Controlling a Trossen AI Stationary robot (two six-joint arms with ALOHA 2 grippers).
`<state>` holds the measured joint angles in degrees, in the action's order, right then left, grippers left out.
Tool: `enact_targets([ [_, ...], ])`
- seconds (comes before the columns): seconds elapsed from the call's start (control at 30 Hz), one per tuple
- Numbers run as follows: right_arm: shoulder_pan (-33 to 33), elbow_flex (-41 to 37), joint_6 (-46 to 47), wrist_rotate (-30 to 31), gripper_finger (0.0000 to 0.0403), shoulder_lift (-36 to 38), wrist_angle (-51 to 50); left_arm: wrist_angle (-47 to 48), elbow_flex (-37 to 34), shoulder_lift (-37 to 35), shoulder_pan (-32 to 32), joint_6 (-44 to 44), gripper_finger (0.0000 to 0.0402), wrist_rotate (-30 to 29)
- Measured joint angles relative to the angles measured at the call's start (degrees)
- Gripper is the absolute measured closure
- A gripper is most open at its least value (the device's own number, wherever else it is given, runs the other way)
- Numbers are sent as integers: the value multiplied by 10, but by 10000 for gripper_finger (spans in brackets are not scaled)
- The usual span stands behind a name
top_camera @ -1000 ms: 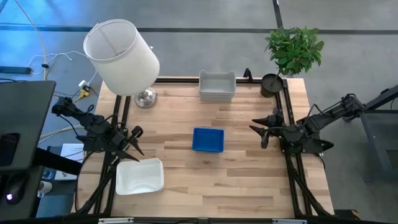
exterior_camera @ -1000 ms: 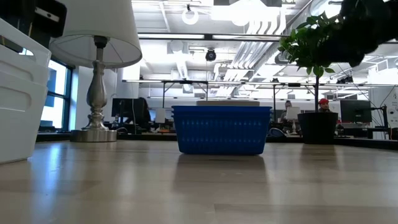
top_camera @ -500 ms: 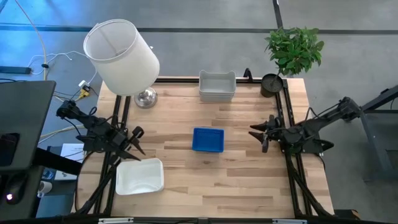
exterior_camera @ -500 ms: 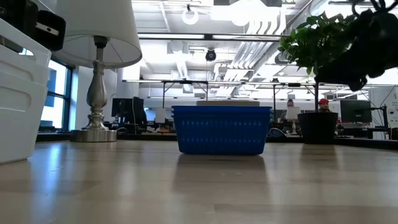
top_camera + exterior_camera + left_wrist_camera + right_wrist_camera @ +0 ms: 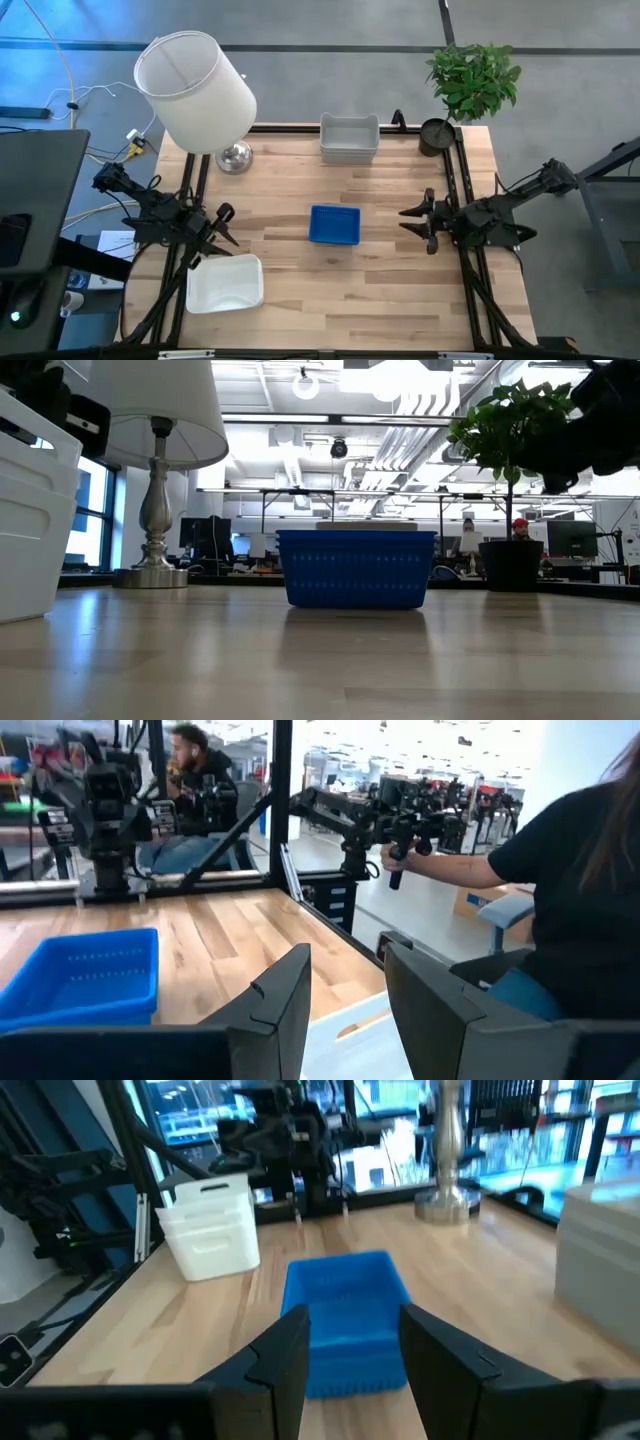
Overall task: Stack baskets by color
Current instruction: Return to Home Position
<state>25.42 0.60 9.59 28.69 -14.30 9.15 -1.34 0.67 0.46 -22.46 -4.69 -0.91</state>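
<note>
From above, the blue baskets (image 5: 334,225) sit mid-bench (image 5: 390,300). The grey baskets (image 5: 349,138) are at the far edge and the white baskets (image 5: 224,283) at the near left corner. The left claw (image 5: 226,230) hangs by the left edge just beyond the white baskets, pointing inward. The right claw (image 5: 408,218) faces it from the right edge, its arm folded back.

At bench level, the blue baskets (image 5: 356,568) stand in the centre, with the white baskets (image 5: 30,520) at the left edge.

The left wrist view shows its fingers (image 5: 285,1010) apart and empty, with the blue baskets (image 5: 85,975) ahead.

In the right wrist view the fingers (image 5: 288,1365) are likewise spread and empty, aimed at the blue baskets (image 5: 345,1315).
</note>
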Motion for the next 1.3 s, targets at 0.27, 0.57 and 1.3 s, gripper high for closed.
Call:
enact_targets([
  [0.27,-13,3,-79,-14,261,107,-43,-2,0,-3,0,50,284,-53],
  [0.57,-26,39,-42,-28,261,142,-147,-7,0,0,0,54,284,-89],
  [1.3,-26,33,6,-28,261,140,-161,-7,0,2,0,49,284,-88],
])
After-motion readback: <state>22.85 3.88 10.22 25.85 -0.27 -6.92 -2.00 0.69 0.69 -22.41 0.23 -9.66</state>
